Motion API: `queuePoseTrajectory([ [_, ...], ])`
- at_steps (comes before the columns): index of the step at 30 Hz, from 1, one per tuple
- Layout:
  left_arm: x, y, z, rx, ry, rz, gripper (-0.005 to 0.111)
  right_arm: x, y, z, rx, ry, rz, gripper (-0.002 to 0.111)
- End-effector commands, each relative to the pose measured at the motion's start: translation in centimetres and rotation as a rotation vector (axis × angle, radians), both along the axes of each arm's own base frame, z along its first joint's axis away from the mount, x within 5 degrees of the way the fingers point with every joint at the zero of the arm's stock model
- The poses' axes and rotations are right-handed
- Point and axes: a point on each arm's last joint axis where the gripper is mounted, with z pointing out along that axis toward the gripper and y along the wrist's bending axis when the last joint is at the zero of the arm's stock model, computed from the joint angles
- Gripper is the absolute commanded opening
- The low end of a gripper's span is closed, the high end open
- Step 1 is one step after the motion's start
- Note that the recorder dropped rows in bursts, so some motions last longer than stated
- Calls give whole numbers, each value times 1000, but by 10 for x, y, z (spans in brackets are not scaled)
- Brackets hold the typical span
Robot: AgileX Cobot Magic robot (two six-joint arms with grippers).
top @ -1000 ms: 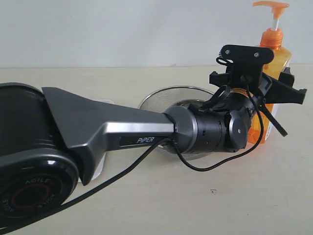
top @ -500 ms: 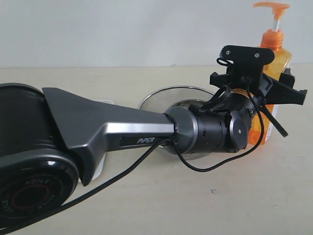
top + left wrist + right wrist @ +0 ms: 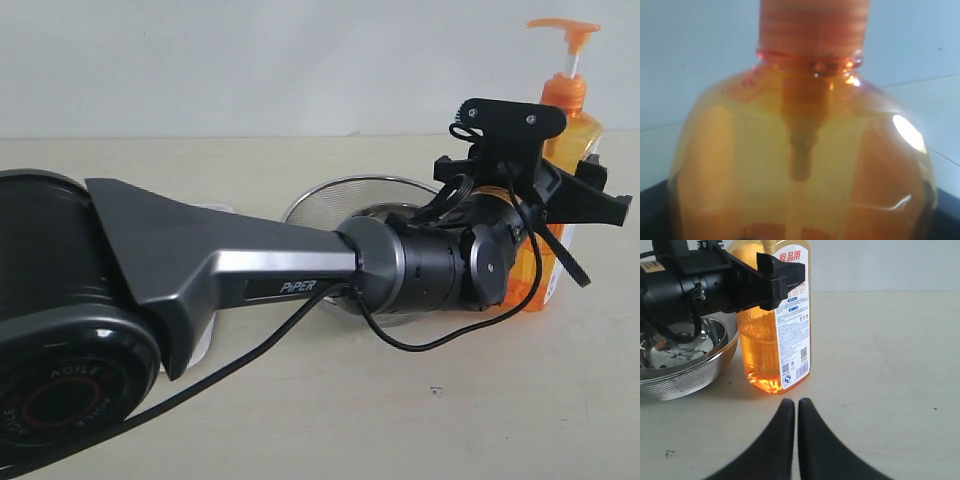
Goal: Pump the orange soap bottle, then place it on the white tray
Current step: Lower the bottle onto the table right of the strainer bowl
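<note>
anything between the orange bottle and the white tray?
Yes. The steel mesh strainer sits right beside the orange soap bottle, on its side toward the white tray. Only a white sliver of the tray shows behind the left arm. The bottle likely has to travel over the strainer.

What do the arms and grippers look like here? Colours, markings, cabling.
Left arm: grey angular link marked PiPER, black round joint housing with red ring, loose black cable. Left gripper: black, under a screwed flat bracket. Right gripper: two black, tapered, curved fingers.

The left arm (image 3: pixel 220 265) hides most of the white tray (image 3: pixel 208 345).
</note>
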Motion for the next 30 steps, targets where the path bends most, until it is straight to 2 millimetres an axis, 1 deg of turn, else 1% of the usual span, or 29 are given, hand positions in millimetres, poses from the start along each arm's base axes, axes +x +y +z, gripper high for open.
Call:
queuePoseTrajectory([
  [1,0,-1,24,-49,-55,6,65,0,0,1,0,-13,-2,0],
  [3,0,-2,23,-43,-46,-1,66,0,0,1,0,-13,-2,0],
  [5,-1,-2,22,-37,-38,-8,73,0,0,1,0,-13,-2,0],
  [7,-1,-3,22,-34,-34,-12,82,0,0,1,0,-13,-2,0],
  [9,-1,-3,22,-33,-32,-13,88,0,0,1,0,-13,-2,0],
  [11,-2,-3,21,-29,-26,-18,91,0,0,1,0,-13,-2,0],
  [17,-4,-5,20,49,-40,-55,91,0,0,1,0,-13,-2,0],
  [19,-4,-5,23,69,-51,-66,91,0,0,1,0,-13,-2,0],
  [23,-10,-5,43,106,-49,-126,91,0,0,1,0,-13,-2,0],
  [25,-13,-5,49,123,-44,-153,91,0,0,1,0,-13,-2,0],
  [29,-11,-3,50,115,-17,-132,91,0,0,1,0,-13,-2,0],
  [30,-11,-1,47,133,-19,-122,91,0,0,1,0,-13,-2,0],
])
